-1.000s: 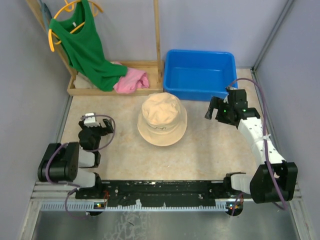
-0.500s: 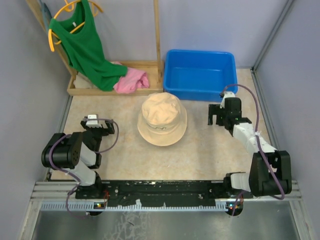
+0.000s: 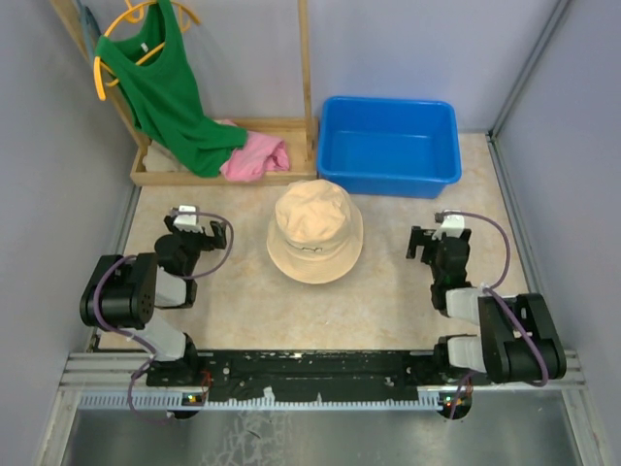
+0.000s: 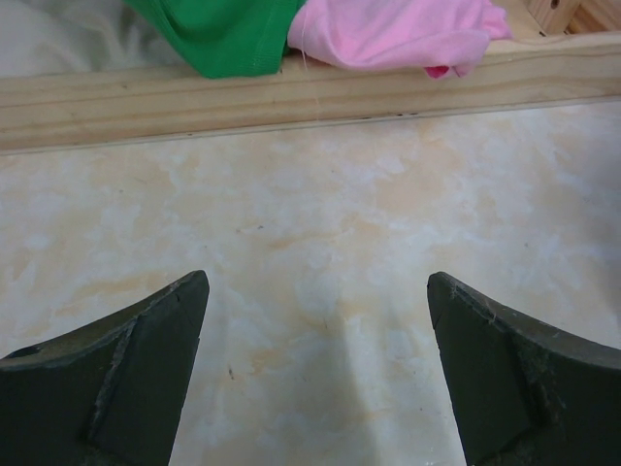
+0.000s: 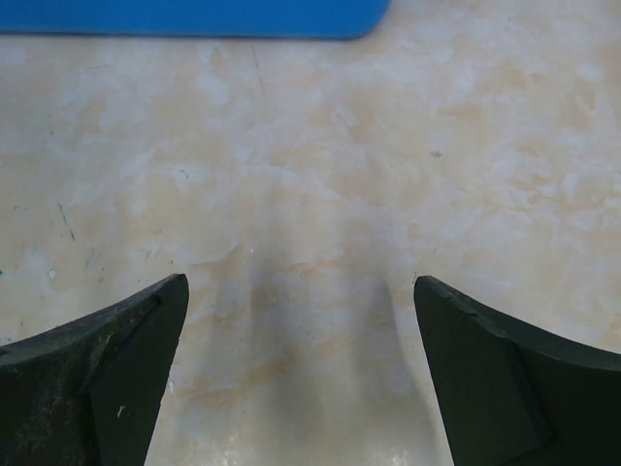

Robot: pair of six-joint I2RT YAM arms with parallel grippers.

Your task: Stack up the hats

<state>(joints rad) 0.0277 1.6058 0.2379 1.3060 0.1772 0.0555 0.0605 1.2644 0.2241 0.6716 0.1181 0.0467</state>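
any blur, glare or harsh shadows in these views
Top external: even, soft light, sharp, only a faint shadow round the beige hat. Left wrist: no glare, pink cloth bright, not washed out. Right wrist: soft grey shadow streaks on the table.

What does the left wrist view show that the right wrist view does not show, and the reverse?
Only the left wrist view shows the wooden rail, with the green shirt and the pink cloth at its far side. Only the right wrist view shows the blue bin, as a strip along the top edge. Both show the bare beige table between open jaws that hold nothing. Neither shows the beige hat.
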